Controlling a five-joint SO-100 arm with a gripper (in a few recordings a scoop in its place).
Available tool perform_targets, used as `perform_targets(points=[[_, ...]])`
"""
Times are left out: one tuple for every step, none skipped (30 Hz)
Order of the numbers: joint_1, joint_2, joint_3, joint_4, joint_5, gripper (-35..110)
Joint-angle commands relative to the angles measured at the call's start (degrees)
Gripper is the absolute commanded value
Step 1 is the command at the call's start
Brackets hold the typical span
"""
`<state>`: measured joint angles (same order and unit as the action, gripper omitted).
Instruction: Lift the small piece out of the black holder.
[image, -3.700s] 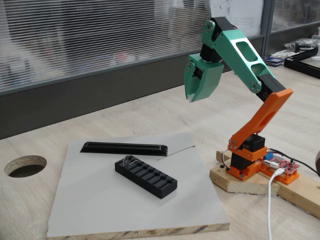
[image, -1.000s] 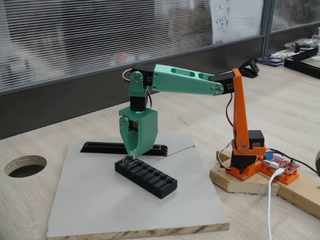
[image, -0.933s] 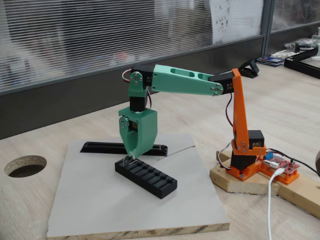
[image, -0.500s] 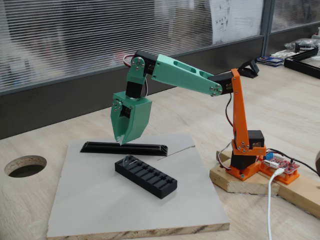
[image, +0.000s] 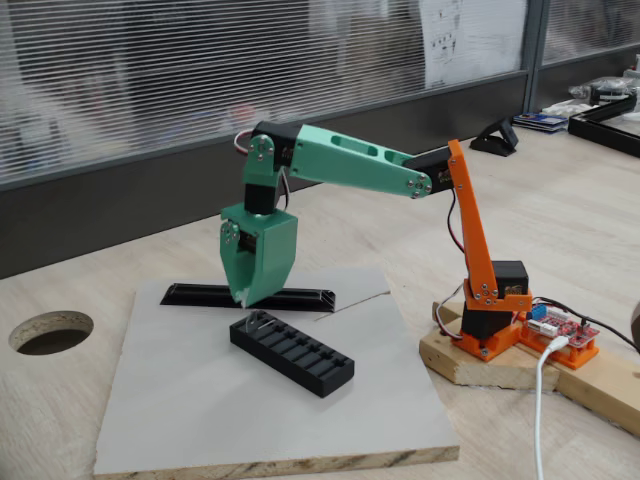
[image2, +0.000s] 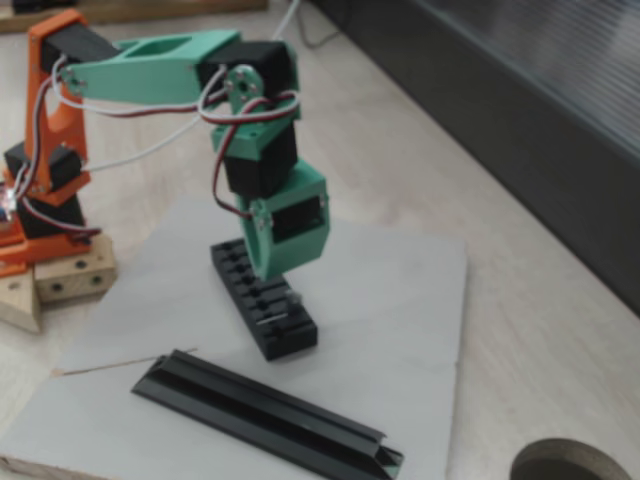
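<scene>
Hovering: the green two-finger gripper (image: 243, 299) (image2: 268, 272) hangs tip-down just above the left end of the black rectangular slotted holder (image: 292, 353) (image2: 262, 300), not touching it.
Fingers: their tips sit close together; whether they grip anything cannot be told.
Small piece: a tiny silvery flat bit (image: 258, 319) (image2: 293, 298) sits at the holder's end slot, below the gripper.
Surface: a pale grey board (image: 200, 420) (image2: 400, 300) on a wooden table (image: 80, 290).
Nearby: a long thin black rail (image: 248, 297) (image2: 265, 412) lies beside the holder, apart from it.
</scene>
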<state>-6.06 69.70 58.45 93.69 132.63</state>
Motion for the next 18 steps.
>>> perform_targets(points=[[-0.4,1.8,-1.5,0.3,0.4,7],[-0.4,1.9,-1.5,0.3,0.4,7],[-0.4,1.9,-1.5,0.3,0.4,7],[-0.4,1.9,-1.5,0.3,0.4,7],[-0.4,1.8,-1.5,0.3,0.4,7],[-0.4,1.5,-1.4,0.3,0.4,7],[-0.6,1.3,-1.4,0.3,0.4,7],[-1.0,1.3,-1.4,0.3,0.4,7],[-1.1,1.3,-1.4,0.3,0.4,7],[-1.1,1.3,-1.4,0.2,0.4,7],[-1.1,1.3,-1.4,0.2,0.4,7],[-1.1,1.3,-1.4,0.2,0.4,7],[-0.8,1.4,-1.4,0.2,0.4,8],[-0.6,1.5,-1.4,0.2,0.4,8],[-0.5,1.6,-1.4,0.2,0.4,8],[-0.5,1.6,-1.4,0.2,0.4,10],[-0.4,1.5,-1.4,0.2,0.4,12],[-0.4,1.3,-1.4,0.2,0.4,15]])
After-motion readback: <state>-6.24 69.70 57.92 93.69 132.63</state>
